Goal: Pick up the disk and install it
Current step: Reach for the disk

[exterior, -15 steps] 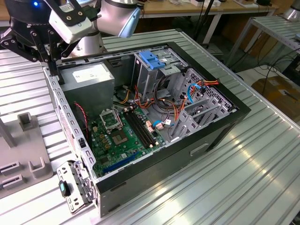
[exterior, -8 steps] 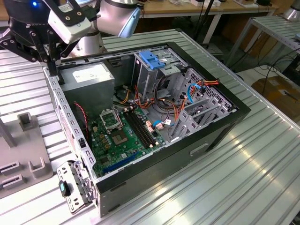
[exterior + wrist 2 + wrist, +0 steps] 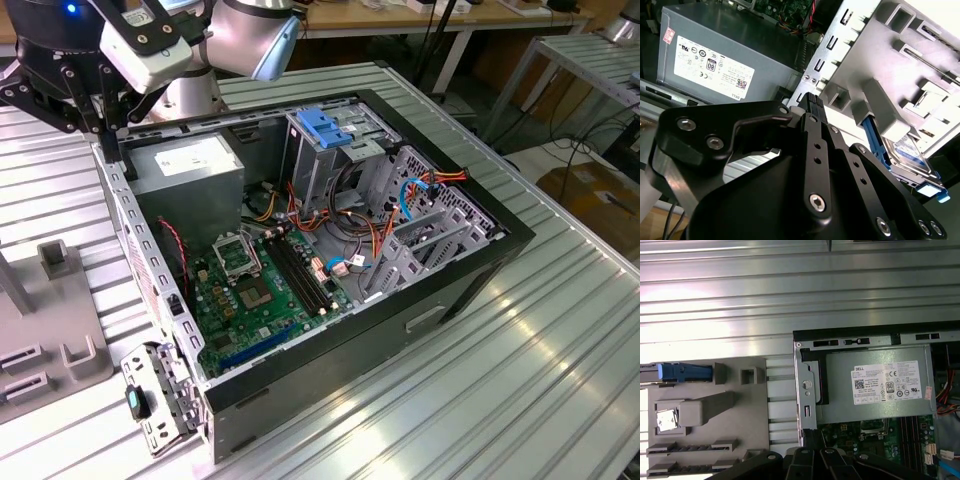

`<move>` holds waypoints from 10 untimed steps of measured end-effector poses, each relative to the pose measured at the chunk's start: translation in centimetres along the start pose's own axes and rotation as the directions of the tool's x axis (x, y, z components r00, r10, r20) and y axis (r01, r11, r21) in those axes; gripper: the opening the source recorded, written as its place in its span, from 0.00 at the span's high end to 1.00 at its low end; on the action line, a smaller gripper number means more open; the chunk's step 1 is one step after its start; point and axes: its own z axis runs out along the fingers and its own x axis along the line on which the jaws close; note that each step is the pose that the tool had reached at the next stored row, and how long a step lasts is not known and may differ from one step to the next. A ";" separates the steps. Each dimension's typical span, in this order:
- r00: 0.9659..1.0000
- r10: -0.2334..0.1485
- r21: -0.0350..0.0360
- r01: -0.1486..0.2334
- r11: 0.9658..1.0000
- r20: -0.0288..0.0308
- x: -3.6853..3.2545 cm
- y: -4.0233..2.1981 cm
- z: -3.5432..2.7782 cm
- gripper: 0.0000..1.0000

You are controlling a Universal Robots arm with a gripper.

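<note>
— Closest to the wrist cameras, what is the gripper [image 3: 812, 101] doing?
— It hangs over one corner of the open computer case [image 3: 340, 355], at the exterior view's left; its black fingers [image 3: 816, 107] are pressed together with nothing between them.
— What lies just beneath?
— A grey power-supply box [image 3: 875, 390] with a white label fills that corner; beside it, on the case floor, lies the green motherboard [image 3: 250, 290].
— And the disk [image 3: 907, 152]?
— Outside the case; it stands on edge in a slot of the grey holder [image 3: 747, 410], which rests on the ribbed metal bench [image 3: 790, 305] just beside the case wall; the second wrist view shows its silver face with a blue-and-white label, and the first wrist view shows its blue rail [image 3: 685, 372] along the holder's side away from the case; the gripper is well apart from it.
— Farther off?
— Across the case stands a grey metal cage [image 3: 310, 170] topped by a blue plastic bracket [image 3: 325, 128]; red, orange and blue cables [image 3: 375, 240] run between cage and motherboard; beyond the bench, other tables [image 3: 380, 18].
</note>
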 end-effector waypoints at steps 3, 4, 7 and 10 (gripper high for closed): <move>1.000 0.000 0.000 0.000 1.000 0.000 0.00 0.00 0.00 0.89; 1.000 0.000 0.000 0.000 1.000 0.000 0.01 0.00 0.00 0.89; 1.000 0.000 0.000 0.000 1.000 0.000 0.06 -0.01 0.00 0.89; 1.000 0.000 0.000 0.000 1.000 0.000 0.24 -0.02 -0.01 0.89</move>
